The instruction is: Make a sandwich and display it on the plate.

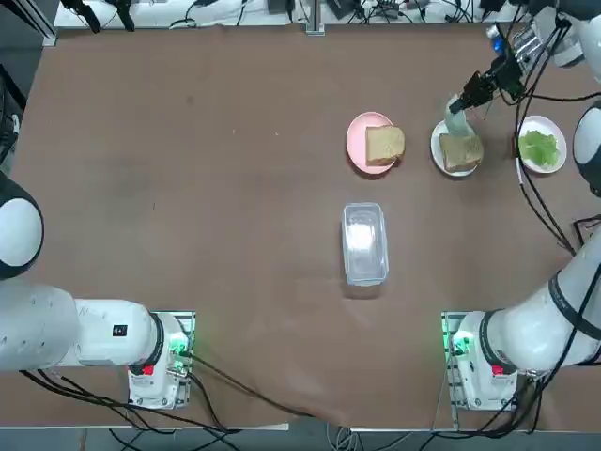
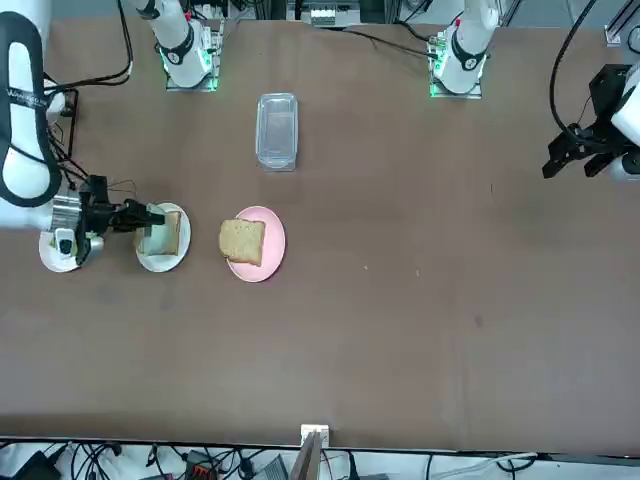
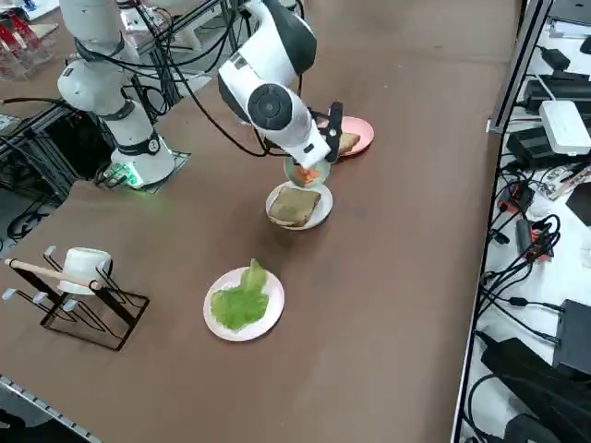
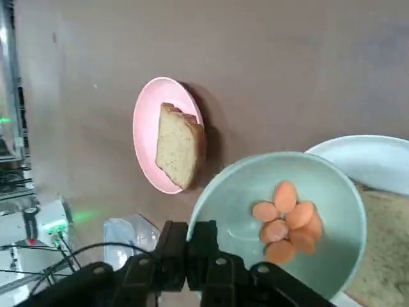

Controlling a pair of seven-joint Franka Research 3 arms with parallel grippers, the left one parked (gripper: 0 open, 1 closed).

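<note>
The right gripper (image 4: 195, 246) is clamped on the rim of a pale green bowl (image 4: 255, 192) and holds it tilted above the white plate (image 1: 437, 146), where one bread slice (image 1: 461, 152) lies. Several orange slices (image 4: 287, 220) sit low in the bowl, toward the plate side. The step in hand looks like tipping these onto the bread; doing it well means keeping the bowl's lip over the middle of the slice, low and close, and tilting slowly so the pieces slide rather than bounce off onto the bench (image 1: 235, 188). The second slice (image 1: 385, 145) waits on the pink plate (image 1: 357, 141) just beside, and the lettuce (image 1: 539, 147) lies on another plate (image 1: 554, 127) on the other side, both near enough to catch strays. A clear lidded box (image 1: 364, 242) sits well apart, out of the way.
</note>
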